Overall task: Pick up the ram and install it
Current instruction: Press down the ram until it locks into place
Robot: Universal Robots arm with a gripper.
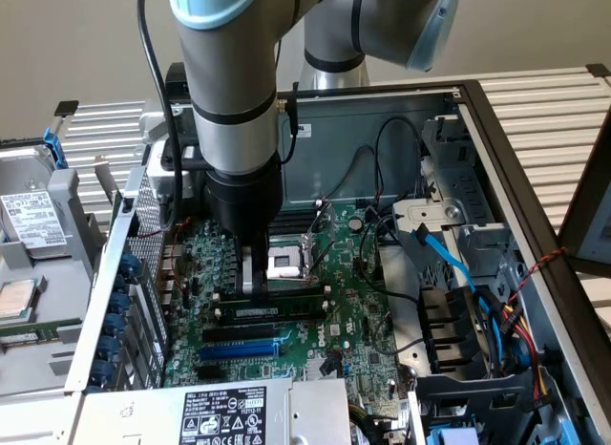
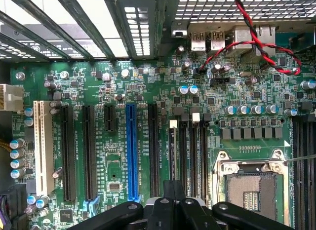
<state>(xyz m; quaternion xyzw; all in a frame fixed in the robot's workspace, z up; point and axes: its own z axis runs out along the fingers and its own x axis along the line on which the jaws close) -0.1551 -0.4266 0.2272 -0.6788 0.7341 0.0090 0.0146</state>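
Exterior view, from its left to its right: a set-aside drive cage (image 1: 38, 235) beside the case; the open computer case (image 1: 496, 130) lying on the slatted table (image 1: 563, 101); inside it the green motherboard (image 1: 353, 311), with the blue expansion slot (image 1: 239, 349) near the view's lower edge and the empty CPU socket (image 1: 286, 264) above it. The arm descends vertically, and its end effector (image 1: 256, 285) stands over the memory slots just beside the socket.

The ram (image 1: 286, 295) lies edge-down along 1 of the memory slots, directly under the end effector. The fingers are closed as far as they go and appear to bear on the stick's upper edge near the end at the exterior view's left; whether they pinch it or merely press it cannot be told.

Wrist view: the blue expansion slot (image 2: 132, 151), then the memory slots with white end clips (image 2: 173, 124), the ram (image 2: 172, 156) standing in 1 of them, and the CPU socket (image 2: 252, 185).

Judgement: seating succeeds when force acts straight down along the slot and both ends sink evenly. A tilted stick risks jamming against 1 clip.
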